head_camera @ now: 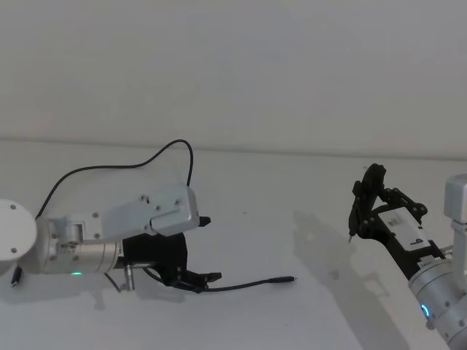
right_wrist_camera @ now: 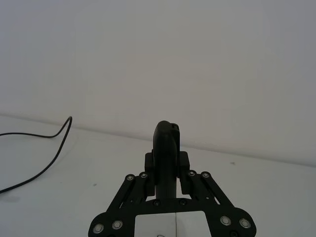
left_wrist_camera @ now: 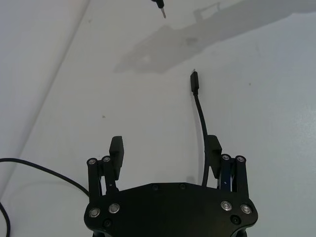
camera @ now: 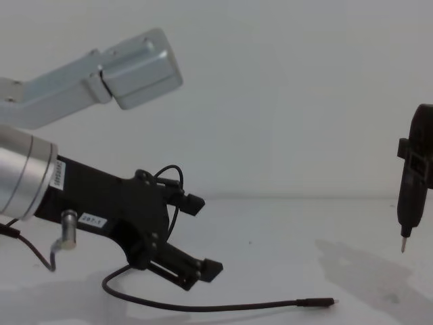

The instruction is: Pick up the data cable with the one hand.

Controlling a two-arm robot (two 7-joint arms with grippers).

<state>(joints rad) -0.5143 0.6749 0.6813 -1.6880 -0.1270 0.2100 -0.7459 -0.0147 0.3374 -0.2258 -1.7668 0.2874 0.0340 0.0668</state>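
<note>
While the left end effector [head_camera: 209, 249] hangs wide open and empty low over the surface [head_camera: 292, 189], with the data cable [head_camera: 273, 280] at lower centre running just inside one finger [left_wrist_camera: 213, 148], we should centre the grasp before closing; the right end effector [head_camera: 371, 197], mid-right, clamps a pointed tool [camera: 414, 176].

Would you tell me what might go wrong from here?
The data cable runs right beside one finger of the open left end effector, not centred, so closing may nudge it aside. It is thin and flat on the table, so the fingers might shut above it. The right end effector hangs aside.
</note>
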